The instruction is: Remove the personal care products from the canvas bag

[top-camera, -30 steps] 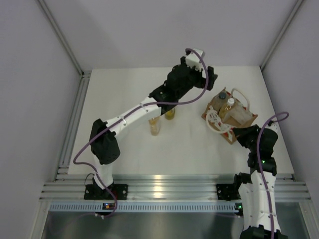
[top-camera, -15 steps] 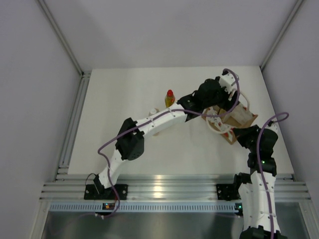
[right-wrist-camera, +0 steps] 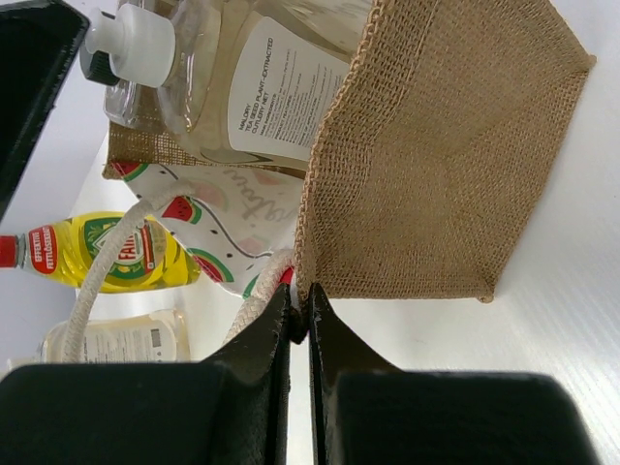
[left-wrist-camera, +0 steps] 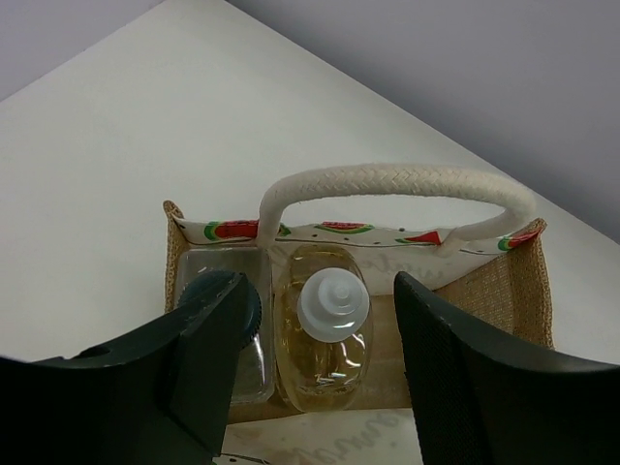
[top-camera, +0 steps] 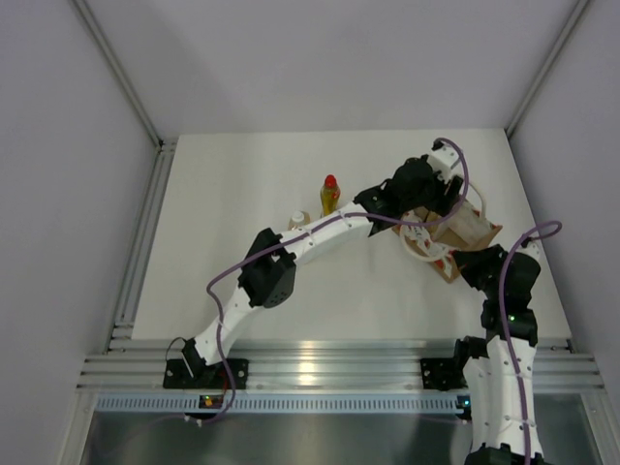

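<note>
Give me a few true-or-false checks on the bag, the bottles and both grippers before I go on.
1. Two bottles sit in the bag: a white-capped bottle and a grey-capped bottle. True.
2. The left gripper is shut on the white-capped bottle. False: it is open, with its jaws on either side above that bottle.
3. The right gripper is pinching the bag's edge. True.
4. The yellow bottle is inside the bag. False: it stands outside, on the table.
</note>
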Robot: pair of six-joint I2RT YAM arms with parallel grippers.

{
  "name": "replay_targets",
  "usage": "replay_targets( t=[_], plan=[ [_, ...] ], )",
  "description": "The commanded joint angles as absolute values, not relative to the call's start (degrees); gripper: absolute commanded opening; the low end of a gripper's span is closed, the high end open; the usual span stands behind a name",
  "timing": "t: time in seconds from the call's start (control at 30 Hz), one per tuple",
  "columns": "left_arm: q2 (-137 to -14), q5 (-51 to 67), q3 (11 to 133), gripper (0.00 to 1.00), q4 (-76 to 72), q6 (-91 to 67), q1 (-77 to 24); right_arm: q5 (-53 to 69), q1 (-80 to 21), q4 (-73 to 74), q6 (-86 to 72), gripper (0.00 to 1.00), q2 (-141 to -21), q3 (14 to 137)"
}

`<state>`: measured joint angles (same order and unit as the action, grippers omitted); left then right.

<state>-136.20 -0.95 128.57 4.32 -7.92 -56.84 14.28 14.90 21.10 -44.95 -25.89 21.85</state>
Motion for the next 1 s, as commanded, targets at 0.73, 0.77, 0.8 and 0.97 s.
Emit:
replay_targets(
  t=[0.73, 0.77, 0.8, 0.97],
  plan=[
    [-139.3, -0.3, 129.6, 0.61, 2.5, -9.1, -58.4, 15.2, 15.2, 19.2, -44.0, 0.0, -25.3, 23.5],
    [-139.3, -0.4, 129.5, 0.61, 2.5, -9.1, -58.4, 15.2, 15.2, 19.2, -44.0, 0.0, -25.3, 23.5],
    [-139.5, -0.5, 129.4, 0.61, 2.5, -9.1, -58.4, 15.2, 15.2, 19.2, -43.9, 0.0, -25.3, 23.5],
    [-140.4, -1.2, 129.1, 0.61, 2.5, -9.1, -58.4, 15.4, 15.2, 19.2, -43.9, 0.0, -25.0, 23.4]
  ],
)
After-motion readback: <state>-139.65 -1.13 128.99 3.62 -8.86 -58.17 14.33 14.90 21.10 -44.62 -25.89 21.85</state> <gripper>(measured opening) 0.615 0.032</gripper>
